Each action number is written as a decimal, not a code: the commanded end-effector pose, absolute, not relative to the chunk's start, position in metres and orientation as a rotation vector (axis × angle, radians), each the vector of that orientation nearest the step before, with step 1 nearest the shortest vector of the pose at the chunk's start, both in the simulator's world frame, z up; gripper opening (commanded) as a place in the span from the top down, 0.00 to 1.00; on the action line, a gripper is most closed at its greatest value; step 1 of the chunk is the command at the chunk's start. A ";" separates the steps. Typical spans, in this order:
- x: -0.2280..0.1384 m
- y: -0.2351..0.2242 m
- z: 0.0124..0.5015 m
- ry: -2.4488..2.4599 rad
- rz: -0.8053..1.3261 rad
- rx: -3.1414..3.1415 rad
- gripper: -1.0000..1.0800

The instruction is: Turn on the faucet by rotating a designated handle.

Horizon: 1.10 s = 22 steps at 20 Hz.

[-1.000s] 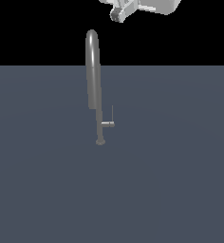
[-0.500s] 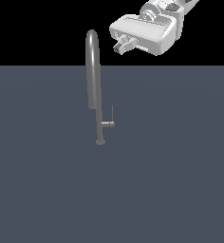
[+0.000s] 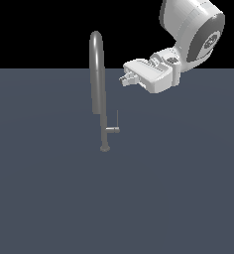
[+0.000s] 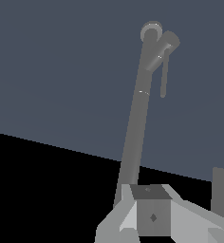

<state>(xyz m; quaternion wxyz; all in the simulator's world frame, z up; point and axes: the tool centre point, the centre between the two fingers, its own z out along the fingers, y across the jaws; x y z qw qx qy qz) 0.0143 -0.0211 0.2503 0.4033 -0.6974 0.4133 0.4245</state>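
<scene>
The white robot gripper (image 3: 125, 79) hovers at about one o'clock from the tall grey metallic gooseneck faucet (image 3: 99, 89), well clear of its short grey lever handle (image 3: 115, 125); whether the jaws are spread, I cannot tell.

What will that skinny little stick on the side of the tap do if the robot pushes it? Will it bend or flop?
The handle looks like grey metal, so it's probably stiff, not floppy. It joins the faucet stem by a short stub, so a push likely swings it around rather than bending it. Its rod is thin and smooth, so the gripper might slip off.
</scene>
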 end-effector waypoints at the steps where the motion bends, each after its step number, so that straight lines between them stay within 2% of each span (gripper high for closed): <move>1: 0.021 -0.019 0.229 1.079 1.113 -1.655 1.00; 12: 0.032 -0.006 0.163 1.171 1.220 -1.319 1.00; 22: 0.033 0.001 0.146 1.189 1.243 -1.234 1.00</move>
